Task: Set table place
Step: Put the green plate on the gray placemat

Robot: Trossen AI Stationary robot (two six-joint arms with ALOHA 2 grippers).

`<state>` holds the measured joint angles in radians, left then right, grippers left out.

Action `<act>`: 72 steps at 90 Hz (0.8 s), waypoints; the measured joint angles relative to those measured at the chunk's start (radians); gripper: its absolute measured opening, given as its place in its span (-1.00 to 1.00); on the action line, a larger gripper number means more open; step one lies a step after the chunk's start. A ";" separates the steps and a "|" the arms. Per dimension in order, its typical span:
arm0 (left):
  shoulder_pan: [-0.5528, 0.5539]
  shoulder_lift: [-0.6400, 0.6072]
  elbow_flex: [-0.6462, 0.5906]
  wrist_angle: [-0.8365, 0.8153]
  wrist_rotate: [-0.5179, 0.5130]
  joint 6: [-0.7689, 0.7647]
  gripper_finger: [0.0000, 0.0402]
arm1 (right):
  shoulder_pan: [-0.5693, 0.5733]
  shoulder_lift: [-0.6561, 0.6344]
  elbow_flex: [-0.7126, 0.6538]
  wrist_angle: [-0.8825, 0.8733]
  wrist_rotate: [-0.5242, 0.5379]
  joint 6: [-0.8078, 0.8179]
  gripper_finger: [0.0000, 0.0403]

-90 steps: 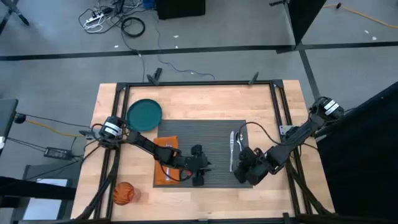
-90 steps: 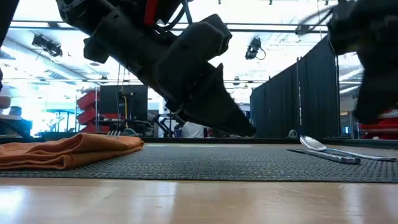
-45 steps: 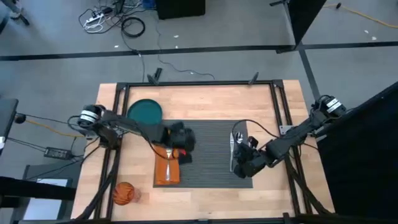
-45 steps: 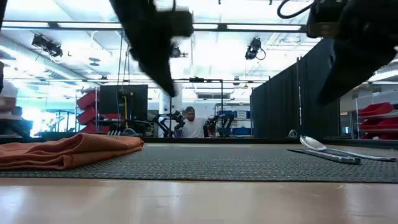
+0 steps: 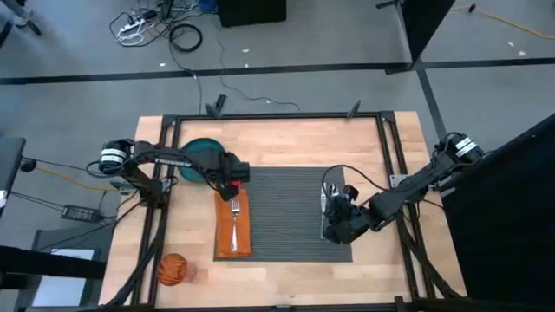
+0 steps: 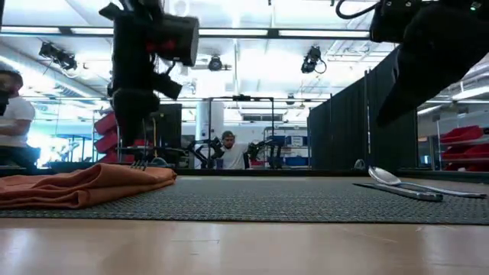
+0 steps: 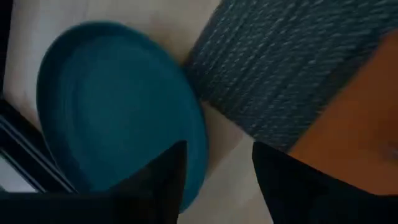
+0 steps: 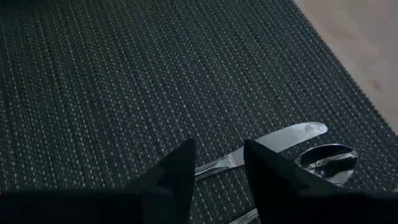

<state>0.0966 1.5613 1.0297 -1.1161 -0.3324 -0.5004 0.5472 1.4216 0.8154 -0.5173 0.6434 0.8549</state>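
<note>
The teal plate [image 5: 199, 156] lies flat on the table [image 5: 286, 139] beyond the far left corner of the dark placemat [image 5: 290, 212]. My left gripper [image 5: 231, 176] hovers open at the plate's right rim [image 7: 118, 106], nothing between its fingers. The orange napkin [image 5: 232, 227] lies along the placemat's left edge, with the fork [image 5: 234, 217] lying on it. Knife [image 8: 267, 146] and spoon [image 8: 326, 158] lie side by side on the placemat's right part. My right gripper [image 5: 334, 227] hangs open above them. The orange ball [image 5: 172, 269] lies at the near left.
The table's black frame [image 5: 277, 116] runs along its edges. Bare placemat lies between the napkin and the cutlery. In the low view, people [image 6: 229, 150] and equipment show in the room behind the table.
My left gripper has swung from above the placemat's near edge toward the table's far left, over the napkin, and now stands beside the plate. My right gripper has shifted slightly toward the knife and spoon.
</note>
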 joint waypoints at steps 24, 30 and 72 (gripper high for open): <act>0.079 0.001 -0.081 0.007 0.020 0.090 -0.16 | 0.003 0.000 0.000 0.000 0.000 0.005 -0.39; 0.082 0.001 -0.082 0.034 0.053 0.115 -0.16 | 0.003 0.000 0.000 0.000 0.000 0.005 -0.39; 0.123 0.001 -0.122 0.145 0.069 0.165 -0.16 | 0.003 0.000 0.000 0.000 0.002 0.006 -0.38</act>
<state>0.2197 1.5623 0.9081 -0.9713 -0.2630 -0.3353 0.5499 1.4220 0.8154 -0.5175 0.6449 0.8612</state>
